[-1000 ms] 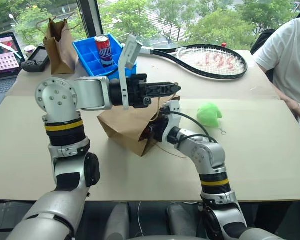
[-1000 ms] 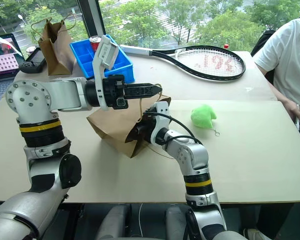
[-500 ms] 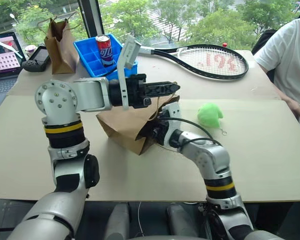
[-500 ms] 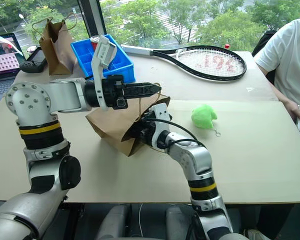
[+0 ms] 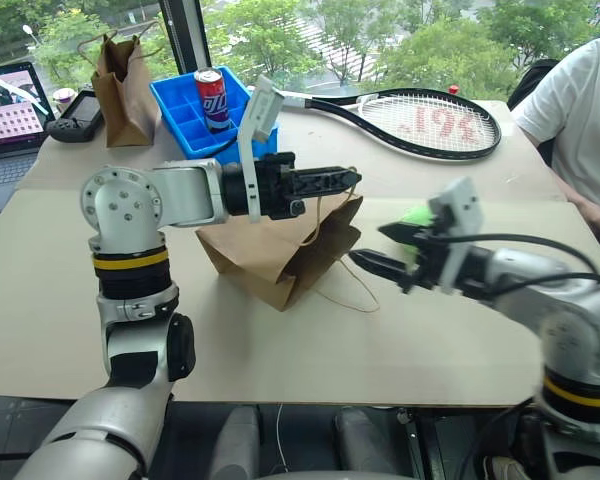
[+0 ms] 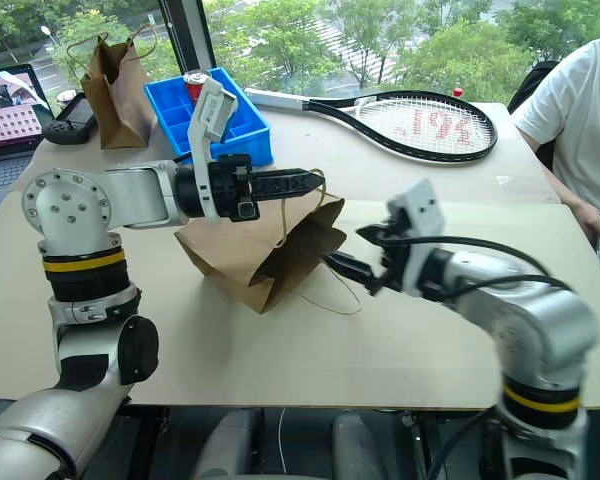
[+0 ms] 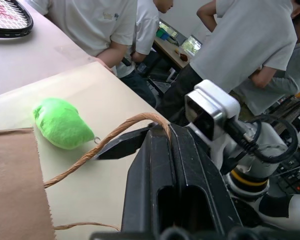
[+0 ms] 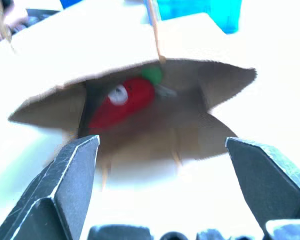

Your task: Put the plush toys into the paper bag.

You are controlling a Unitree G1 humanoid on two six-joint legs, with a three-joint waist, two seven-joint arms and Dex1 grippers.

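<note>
An office or lab workspace: a wide pale bench (image 5: 280,350) stands against large windows (image 5: 310,30) overlooking trees. An open laptop (image 5: 5,115) sits at its far corner, with a blue plastic bin (image 5: 195,125) nearby. People in white shirts (image 7: 250,45) stand among desks with monitors (image 7: 192,45) behind.

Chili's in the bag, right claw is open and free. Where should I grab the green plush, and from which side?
Grip the green plush across its rounded middle, coming from the side with the right claw. It lies loose on the table, apart from the bag, so nothing blocks a side approach. Avoid its small keyring, which is probably too thin to pinch reliably.
</note>
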